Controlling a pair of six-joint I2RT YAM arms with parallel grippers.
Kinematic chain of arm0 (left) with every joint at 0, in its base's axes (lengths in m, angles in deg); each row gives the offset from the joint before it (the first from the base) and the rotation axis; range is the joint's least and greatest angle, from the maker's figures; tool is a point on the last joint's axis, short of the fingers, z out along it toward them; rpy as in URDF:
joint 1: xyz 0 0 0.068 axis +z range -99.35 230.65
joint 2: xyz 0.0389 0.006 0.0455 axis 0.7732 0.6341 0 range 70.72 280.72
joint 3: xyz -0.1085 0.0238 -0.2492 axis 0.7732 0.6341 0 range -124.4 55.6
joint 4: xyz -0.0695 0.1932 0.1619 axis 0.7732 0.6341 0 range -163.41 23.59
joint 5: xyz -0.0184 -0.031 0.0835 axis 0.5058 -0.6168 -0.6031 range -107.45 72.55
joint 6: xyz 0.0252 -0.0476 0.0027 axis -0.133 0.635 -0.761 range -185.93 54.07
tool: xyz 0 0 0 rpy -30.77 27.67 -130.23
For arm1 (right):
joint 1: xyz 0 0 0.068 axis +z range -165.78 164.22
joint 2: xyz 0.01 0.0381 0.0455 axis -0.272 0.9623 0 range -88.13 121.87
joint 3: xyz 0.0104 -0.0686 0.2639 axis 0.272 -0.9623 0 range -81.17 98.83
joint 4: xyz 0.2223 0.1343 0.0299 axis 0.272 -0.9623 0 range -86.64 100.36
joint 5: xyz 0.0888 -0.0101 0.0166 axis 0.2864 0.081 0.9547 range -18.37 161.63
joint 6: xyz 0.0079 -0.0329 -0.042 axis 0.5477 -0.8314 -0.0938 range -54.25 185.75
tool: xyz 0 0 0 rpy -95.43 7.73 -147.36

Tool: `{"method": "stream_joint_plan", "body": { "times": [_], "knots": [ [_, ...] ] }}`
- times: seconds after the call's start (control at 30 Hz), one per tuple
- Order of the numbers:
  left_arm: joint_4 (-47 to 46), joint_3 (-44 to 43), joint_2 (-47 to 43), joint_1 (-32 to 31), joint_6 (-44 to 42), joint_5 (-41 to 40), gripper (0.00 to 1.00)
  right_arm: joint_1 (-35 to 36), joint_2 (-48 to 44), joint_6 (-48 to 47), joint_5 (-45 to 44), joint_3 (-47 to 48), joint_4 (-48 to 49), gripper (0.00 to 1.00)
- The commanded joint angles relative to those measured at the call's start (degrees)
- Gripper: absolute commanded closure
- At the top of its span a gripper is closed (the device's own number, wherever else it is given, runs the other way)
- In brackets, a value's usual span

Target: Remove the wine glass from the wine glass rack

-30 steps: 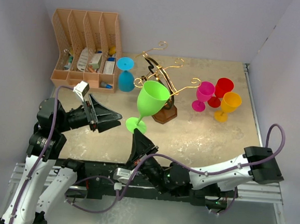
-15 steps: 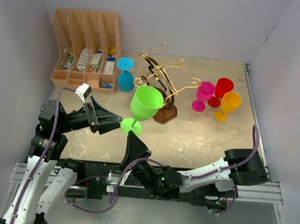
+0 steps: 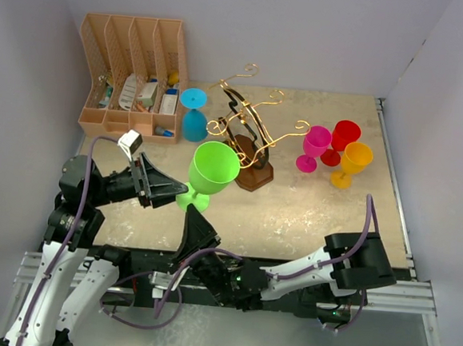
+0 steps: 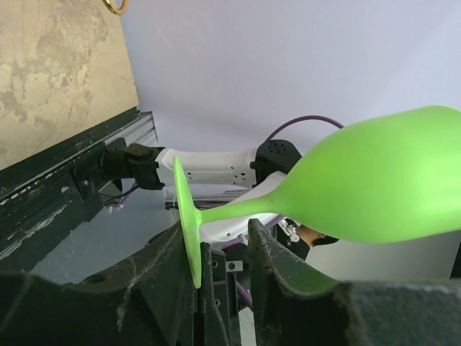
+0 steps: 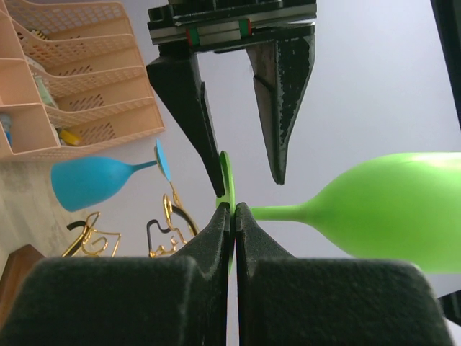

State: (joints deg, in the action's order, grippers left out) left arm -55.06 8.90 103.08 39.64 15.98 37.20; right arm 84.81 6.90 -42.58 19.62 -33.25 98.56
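Observation:
The green wine glass (image 3: 214, 168) hangs free in the air in front of the gold wine glass rack (image 3: 247, 122), upright. My right gripper (image 3: 191, 212) is shut on the rim of its round foot (image 5: 227, 180) from below. My left gripper (image 3: 180, 191) reaches in from the left, open. In the left wrist view its fingers (image 4: 166, 252) straddle the foot and stem (image 4: 238, 209), one finger against the foot's outer face and the other clear of the stem. The bowl (image 4: 382, 184) points up.
A tan slotted organiser (image 3: 131, 69) stands at the back left, with a blue glass (image 3: 193, 115) beside it. Pink (image 3: 314, 147), red (image 3: 344, 138) and orange (image 3: 353, 162) glasses stand at the right. The rack's dark base (image 3: 255, 175) is just behind the green glass.
My right gripper carried the green glass left and down, so its foot now sits between the left gripper's fingers. The left jaws have narrowed around it.

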Motion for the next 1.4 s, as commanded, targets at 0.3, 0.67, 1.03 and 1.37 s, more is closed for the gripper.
{"method": "stream_joint_plan", "body": {
  "times": [0.3, 0.67, 1.03, 1.37],
  "knots": [
    [-5.09, 2.04, -1.54, 0.11, 2.16, 1.57, 1.00, 0.23, 0.07, -1.53, 0.51, 3.82, 11.27, 1.00],
    [-22.55, 14.17, -2.49, 0.11, 10.10, -3.44, 1.00, 4.01, -8.84, 7.64, -9.85, 3.82, 1.20, 0.49],
    [-52.80, 23.59, 7.44, 0.15, 18.74, -9.82, 1.00, 5.76, -21.03, 5.79, -25.89, 3.80, 1.60, 0.49],
    [-59.94, 25.97, 12.22, 0.11, 14.21, -7.29, 1.00, 5.42, -33.25, 31.50, -30.60, 17.05, -28.03, 0.46]
  ]
}}
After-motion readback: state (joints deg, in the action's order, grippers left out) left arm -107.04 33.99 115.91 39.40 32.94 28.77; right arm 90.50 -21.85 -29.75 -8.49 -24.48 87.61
